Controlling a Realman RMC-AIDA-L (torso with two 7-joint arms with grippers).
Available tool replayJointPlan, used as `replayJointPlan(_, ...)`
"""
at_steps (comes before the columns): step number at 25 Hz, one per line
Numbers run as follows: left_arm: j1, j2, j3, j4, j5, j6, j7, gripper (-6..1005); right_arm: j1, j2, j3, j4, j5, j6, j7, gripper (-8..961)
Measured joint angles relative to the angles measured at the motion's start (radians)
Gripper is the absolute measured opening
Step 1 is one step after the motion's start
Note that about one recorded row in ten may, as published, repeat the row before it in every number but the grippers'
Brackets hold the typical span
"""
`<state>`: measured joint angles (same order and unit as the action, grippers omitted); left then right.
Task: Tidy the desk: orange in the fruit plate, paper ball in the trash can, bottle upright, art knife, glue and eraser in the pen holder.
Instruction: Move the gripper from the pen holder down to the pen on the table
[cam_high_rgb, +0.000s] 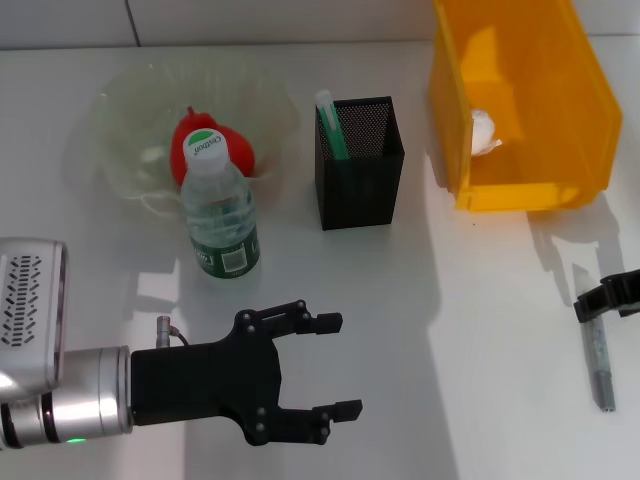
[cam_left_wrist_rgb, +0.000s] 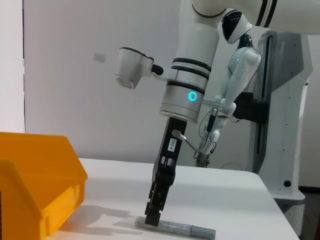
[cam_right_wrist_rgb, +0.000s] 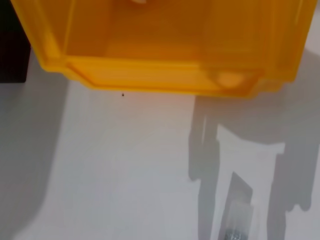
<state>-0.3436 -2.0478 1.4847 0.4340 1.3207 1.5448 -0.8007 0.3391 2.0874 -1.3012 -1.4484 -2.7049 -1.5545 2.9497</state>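
The orange (cam_high_rgb: 238, 150) lies in the fruit plate (cam_high_rgb: 120, 110), partly hidden behind the upright bottle (cam_high_rgb: 218, 215). The paper ball (cam_high_rgb: 484, 130) lies in the trash can (cam_high_rgb: 590, 110). A green-and-white stick (cam_high_rgb: 331, 125), apparently the glue, stands in the pen holder (cam_high_rgb: 360, 180). The grey art knife (cam_high_rgb: 597, 355) lies on the desk (cam_high_rgb: 460, 330) at the right, in front of the trash can. My right gripper (cam_high_rgb: 598, 300) is open, low over the knife's far end, fingers either side; the left wrist view shows it (cam_left_wrist_rgb: 152, 217) down at the knife (cam_left_wrist_rgb: 180, 229). My left gripper (cam_high_rgb: 345, 365) is open and empty. The eraser is out of view.
The trash can (cam_left_wrist_rgb: 35, 185) stands close behind the right gripper and also fills the right wrist view (cam_right_wrist_rgb: 160, 45), with the knife (cam_right_wrist_rgb: 236, 220) below it. The pen holder stands between the fruit plate and the trash can.
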Motion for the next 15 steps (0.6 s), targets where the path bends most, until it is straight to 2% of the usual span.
replayJointPlan(7,0.0,0.0,0.001,-0.001,0.0,0.0,-0.001,842,0.007,-0.001,-0.005,0.025,0.001,0.017,-0.001,525)
replayJointPlan(12,0.0,0.0,0.003,-0.002,0.0,0.0,-0.001,842,0.012,-0.003,-0.001,0.047,0.007,0.024,-0.006,517)
replayJointPlan(15,0.0,0.0,0.003,-0.001,0.0,0.0,-0.002,842,0.009,-0.005,-0.001,0.05,0.035,0.022,-0.01,446)
